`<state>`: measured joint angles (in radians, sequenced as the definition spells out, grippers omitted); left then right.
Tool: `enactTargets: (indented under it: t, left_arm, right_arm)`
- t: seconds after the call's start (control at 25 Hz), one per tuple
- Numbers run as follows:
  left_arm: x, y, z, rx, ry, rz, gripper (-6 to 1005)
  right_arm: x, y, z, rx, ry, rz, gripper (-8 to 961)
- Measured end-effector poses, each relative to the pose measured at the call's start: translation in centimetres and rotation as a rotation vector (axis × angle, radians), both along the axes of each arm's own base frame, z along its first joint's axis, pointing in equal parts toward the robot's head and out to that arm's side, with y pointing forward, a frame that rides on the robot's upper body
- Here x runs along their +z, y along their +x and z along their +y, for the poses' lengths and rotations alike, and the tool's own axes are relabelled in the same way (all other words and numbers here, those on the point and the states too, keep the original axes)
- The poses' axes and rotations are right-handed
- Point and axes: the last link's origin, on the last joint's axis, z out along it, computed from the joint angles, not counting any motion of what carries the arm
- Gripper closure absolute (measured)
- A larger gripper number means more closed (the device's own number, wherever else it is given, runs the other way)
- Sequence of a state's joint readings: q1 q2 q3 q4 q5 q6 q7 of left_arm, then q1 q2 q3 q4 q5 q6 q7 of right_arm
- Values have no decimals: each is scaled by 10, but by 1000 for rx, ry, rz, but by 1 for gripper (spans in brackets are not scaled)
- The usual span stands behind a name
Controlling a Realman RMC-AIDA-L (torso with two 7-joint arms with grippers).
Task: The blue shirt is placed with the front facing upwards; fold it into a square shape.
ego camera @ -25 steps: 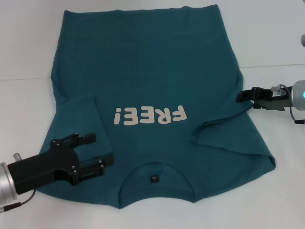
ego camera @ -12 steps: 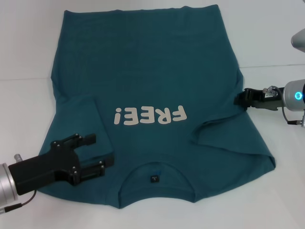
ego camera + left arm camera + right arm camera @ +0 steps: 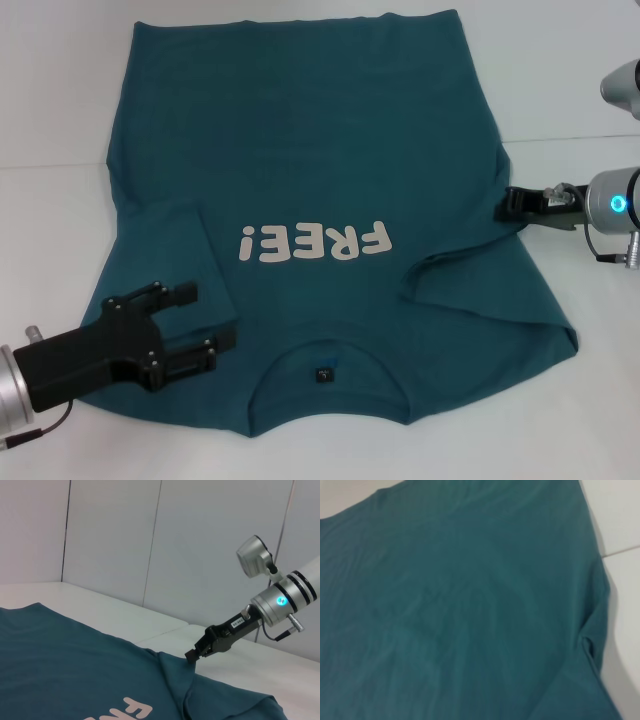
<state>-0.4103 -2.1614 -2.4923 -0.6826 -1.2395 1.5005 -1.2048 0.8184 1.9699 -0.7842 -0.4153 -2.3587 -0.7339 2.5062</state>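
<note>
Across the middle of the white table [image 3: 590, 420] lies the dark teal-blue cotton T-shirt [image 3: 300, 150], both sleeves folded in, the left gripper [image 3: 195, 325] wide open at lower left, the right gripper [image 3: 503, 205], state unclear, at its right edge; next likely folding the side panels inward.

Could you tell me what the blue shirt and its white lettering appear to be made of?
The dark teal-blue short-sleeved T-shirt looks like soft matte knit fabric, probably cotton: it creases and drapes limply. Its white FREE! lettering seems a flat print, smooth-edged; the exact material is unclear.
</note>
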Motion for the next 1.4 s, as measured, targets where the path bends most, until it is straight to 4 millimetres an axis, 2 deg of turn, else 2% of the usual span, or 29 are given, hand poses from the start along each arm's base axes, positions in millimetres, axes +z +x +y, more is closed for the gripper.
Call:
enactTargets:
  t: [0.04,0.2,0.44,0.68,1.12,1.2,1.4]
  left_arm:
    - [0,0,0,1,0,0,174]
    - [0,0,0,1,1,-1,174]
    - [2,0,0,-3,2,0,174]
    - [1,0,0,0,3,0,174]
    - [1,2,2,-7,3,-1,174]
    - [1,2,2,-7,3,-2,174]
    - [0,3,3,-8,3,-1,175]
  right_arm:
    - [0,-2,0,6,0,2,933]
    - [4,-5,1,20,7,6,940]
    - [24,14,-1,-54,44,18,950]
    - [29,25,-5,-87,49,14,883]
    - [6,12,0,-70,51,5,418]
    - [3,11,1,-69,46,3,186]
    - [1,12,1,-75,45,-11,173]
